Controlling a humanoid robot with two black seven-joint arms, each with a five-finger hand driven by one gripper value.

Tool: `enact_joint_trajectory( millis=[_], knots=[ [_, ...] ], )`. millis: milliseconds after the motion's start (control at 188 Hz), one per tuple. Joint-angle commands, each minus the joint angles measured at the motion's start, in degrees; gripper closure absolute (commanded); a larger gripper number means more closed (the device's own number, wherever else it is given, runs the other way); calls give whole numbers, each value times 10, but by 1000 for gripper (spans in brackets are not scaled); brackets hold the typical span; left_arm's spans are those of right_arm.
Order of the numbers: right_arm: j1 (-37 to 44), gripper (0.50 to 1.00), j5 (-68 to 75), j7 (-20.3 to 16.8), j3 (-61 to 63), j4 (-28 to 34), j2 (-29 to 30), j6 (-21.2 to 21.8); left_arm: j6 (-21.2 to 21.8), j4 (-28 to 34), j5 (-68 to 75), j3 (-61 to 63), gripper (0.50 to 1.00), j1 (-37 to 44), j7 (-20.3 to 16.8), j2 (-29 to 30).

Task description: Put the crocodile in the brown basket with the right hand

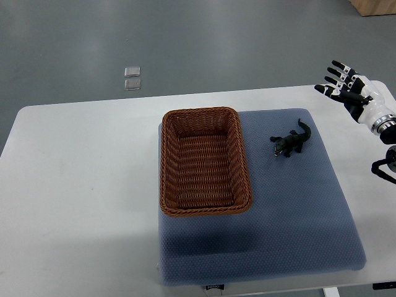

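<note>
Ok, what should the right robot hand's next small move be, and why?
Probably move the right robot hand to hover over the small dark toy crocodile. The hand is open, empty and well apart from the toy, which lies on the blue-grey padded mat beside the empty brown wicker basket.

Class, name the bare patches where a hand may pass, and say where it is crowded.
Bare: the white table left of the basket; the blue mat in front of the basket and nearer than the crocodile; the basket's inside. Crowded: only the strip between basket rim and crocodile. The open right hand is by the table's far right corner.
</note>
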Motion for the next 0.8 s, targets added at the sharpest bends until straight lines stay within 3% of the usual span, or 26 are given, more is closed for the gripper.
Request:
enact_joint_trajectory(
  millis=[0, 796],
  knots=[
    [-1, 572, 0, 0, -2, 0, -2, 0, 0, 0, 0, 0, 500, 0, 0, 0],
    [-1, 572, -11, -1, -14, 3, -4, 14, 0, 0, 0, 0, 500, 0, 0, 0]
  ],
)
